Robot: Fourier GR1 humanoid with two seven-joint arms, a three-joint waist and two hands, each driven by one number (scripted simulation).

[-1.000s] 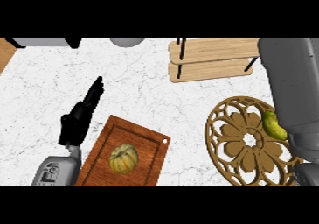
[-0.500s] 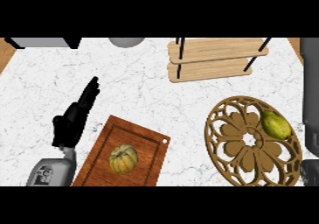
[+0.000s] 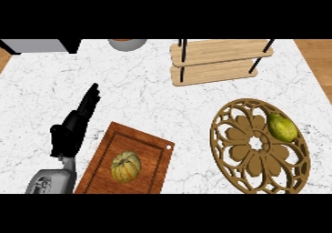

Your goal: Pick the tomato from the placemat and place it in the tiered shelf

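Note:
A yellow-green oval fruit [image 3: 282, 126] lies on the right part of a round wooden lattice placemat [image 3: 252, 148] at the right of the counter. A ribbed yellow-green fruit [image 3: 126, 166] rests on a brown rectangular board [image 3: 144, 145] at the lower middle. The light wooden tiered shelf [image 3: 218, 59] with black posts stands at the back, both tiers bare. My left hand [image 3: 74, 129] stays open just left of the board, fingers straight and pointing away, holding nothing. My right hand does not show.
A grey round vessel [image 3: 128, 43] sits at the counter's back edge, and a dark box [image 3: 34, 44] at the back left. Wooden floor shows past the counter's left and right edges. White marble lies between the board and the shelf.
The right forearm, which covered the view's right edge over the placemat, has drawn back out of view to the right. The fruit on the placemat now shows fully. The left hand has moved a little to the left.

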